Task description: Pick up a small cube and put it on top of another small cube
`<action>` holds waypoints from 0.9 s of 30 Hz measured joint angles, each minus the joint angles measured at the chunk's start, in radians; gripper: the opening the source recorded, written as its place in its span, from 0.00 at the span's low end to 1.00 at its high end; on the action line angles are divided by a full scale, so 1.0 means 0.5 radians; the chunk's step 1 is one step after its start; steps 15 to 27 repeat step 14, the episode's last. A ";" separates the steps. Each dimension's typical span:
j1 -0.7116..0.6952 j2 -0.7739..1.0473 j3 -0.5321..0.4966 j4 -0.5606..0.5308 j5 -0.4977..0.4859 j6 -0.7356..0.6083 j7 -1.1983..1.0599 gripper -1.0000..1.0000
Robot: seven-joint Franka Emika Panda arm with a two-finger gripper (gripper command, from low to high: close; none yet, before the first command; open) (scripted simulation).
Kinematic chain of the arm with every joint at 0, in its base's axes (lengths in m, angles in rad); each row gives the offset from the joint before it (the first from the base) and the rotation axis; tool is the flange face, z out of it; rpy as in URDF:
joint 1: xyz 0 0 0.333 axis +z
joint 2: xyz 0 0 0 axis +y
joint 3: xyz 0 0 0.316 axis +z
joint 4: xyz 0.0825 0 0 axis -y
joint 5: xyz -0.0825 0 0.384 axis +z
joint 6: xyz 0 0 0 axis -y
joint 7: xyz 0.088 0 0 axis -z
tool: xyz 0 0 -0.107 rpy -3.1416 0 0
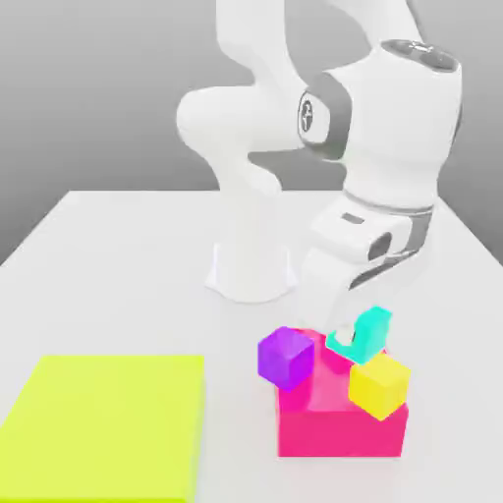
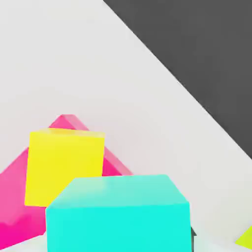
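Note:
A small teal cube sits tilted over the back of the big hot-pink block. My gripper reaches down onto it and is shut on it. A small yellow cube rests at the block's front corner on the exterior view's right, just in front of the teal cube. A small violet cube sits at the block's corner on the exterior view's left. A magenta patch shows between the violet and teal cubes; I cannot tell whether it is a separate small cube.
A wide flat lime-yellow slab lies on the white table at the exterior view's front left. The arm's white base stands behind the block. The table ends at a dark backdrop.

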 joint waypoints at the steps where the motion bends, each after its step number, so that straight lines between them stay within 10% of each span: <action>1: -0.009 -0.072 -0.033 -0.052 0.033 -0.018 -0.037 0.00; 10: -0.049 -0.072 -0.174 -0.365 0.170 0.297 -0.189 0.00; 11: -0.050 -0.034 -0.173 -0.376 0.167 0.346 -0.187 1.00; 27: -0.050 -0.034 -0.173 -0.376 0.167 0.345 -0.187 1.00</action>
